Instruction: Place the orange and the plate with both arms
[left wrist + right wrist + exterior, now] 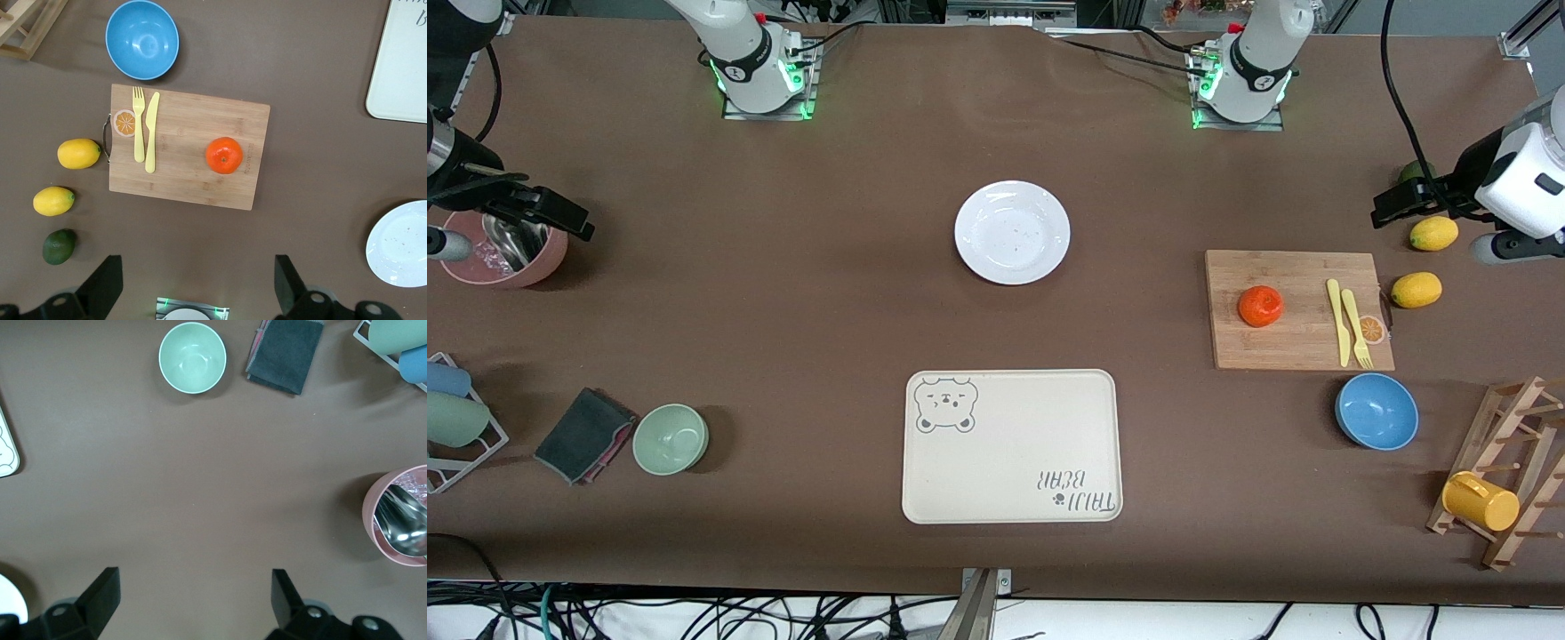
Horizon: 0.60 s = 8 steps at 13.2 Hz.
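Two white robot arms wait at either end of a brown table (783, 293), both raised with nothing in them. The left gripper (1400, 200) hangs over the lemons and lime at its end, its jaws spread wide and released. The right gripper (538, 209) hangs over a pink bowl (503, 271) at the other end, its jaws likewise spread apart. The orange (1261, 306) sits on a wooden cutting board (1294, 267) toward the left arm's end, beside a yellow fork (1355, 327) and knife (1337, 320). The plate (1012, 232), white and bare, lies near the middle of the table. A cream bear-print tray (1011, 446) lies nearer the front camera than the plate.
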Motion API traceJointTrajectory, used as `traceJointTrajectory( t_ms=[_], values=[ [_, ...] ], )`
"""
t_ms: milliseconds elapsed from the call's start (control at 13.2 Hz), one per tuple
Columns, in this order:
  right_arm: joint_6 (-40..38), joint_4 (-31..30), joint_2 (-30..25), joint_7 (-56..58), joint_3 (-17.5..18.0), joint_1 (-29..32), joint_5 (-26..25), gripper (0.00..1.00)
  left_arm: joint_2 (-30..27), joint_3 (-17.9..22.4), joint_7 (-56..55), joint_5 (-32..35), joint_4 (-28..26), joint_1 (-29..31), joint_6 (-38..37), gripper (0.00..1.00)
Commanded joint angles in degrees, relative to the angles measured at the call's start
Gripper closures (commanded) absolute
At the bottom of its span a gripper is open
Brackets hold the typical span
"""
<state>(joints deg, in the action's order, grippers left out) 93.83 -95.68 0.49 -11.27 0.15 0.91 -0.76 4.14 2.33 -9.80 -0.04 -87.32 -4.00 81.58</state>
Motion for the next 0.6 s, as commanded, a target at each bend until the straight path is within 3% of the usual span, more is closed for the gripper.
traceJointTrajectory(
  t_ms=[0, 528],
  values=[
    [-0.93, 0.84, 0.12, 0.19, 0.11, 0.32, 0.32, 0.00, 0.43, -0.13, -0.40, 1.45, 1.54, -0.13, -1.33, 0.00],
    [-1.10, 0.84, 0.12, 0.19, 0.20, 0.23, 0.32, 0.00, 0.52, -0.13, -0.40, 1.09, 1.89, 0.05, -1.07, 0.00]
  ],
)
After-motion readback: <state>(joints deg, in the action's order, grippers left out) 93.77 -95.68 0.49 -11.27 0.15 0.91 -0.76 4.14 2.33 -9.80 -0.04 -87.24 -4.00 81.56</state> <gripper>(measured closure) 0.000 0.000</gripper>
